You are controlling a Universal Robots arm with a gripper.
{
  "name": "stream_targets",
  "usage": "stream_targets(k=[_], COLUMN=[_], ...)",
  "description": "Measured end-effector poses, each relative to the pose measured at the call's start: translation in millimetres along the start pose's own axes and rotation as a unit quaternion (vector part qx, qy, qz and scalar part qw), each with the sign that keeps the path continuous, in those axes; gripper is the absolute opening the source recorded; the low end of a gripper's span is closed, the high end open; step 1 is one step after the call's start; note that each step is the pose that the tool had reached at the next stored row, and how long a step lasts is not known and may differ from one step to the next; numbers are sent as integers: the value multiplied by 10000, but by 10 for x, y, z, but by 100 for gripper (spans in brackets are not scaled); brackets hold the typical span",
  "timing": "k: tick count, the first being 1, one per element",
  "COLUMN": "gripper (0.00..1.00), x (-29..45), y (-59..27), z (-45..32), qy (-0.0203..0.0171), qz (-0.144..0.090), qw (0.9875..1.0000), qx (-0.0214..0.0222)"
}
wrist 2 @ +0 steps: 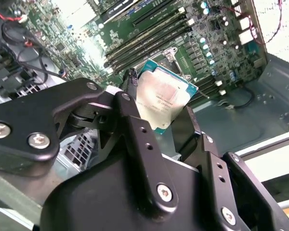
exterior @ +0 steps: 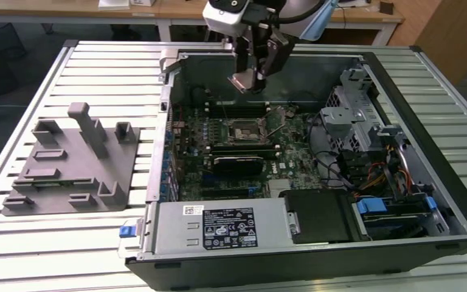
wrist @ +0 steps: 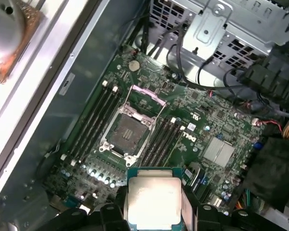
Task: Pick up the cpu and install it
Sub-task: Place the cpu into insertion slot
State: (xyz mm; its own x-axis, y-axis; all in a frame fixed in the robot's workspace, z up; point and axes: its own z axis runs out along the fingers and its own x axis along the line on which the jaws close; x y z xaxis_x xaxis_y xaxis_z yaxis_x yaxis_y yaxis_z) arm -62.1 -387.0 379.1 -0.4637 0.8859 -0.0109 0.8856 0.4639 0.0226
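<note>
Over the far side of the open computer case (exterior: 298, 263), above the motherboard (wrist: 202, 120), the gripper (exterior: 250, 84) hangs, jaws clamped on the cpu (wrist: 151, 195). Carrying is in hand. The socket (wrist: 127, 132) lies open, so seating likely needs careful squaring.

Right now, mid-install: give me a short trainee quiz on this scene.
1. True or false: the end effector grips the cpu.
2. The socket is: A) empty, frame lifted; B) holding a chip; C) covered by a cooler.
3. Fill in: the grey fixture plate lies to the exterior view's ____ of the computer case.
Key: 1 true; 2 A; 3 left.
</note>
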Motion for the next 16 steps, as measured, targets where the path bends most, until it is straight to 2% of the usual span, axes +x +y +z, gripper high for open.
stream_targets(k=[4, 8, 13, 16], gripper=[53, 53, 53, 53], x=[3, 7, 10, 12], y=[1, 3, 5, 5], z=[7, 13, 24, 35], qy=[-6, -12, -19, -25], qz=[262, 521, 862, 1094], qw=[9997, 9986, 9963, 9940], qx=[3, 6, 9, 12])
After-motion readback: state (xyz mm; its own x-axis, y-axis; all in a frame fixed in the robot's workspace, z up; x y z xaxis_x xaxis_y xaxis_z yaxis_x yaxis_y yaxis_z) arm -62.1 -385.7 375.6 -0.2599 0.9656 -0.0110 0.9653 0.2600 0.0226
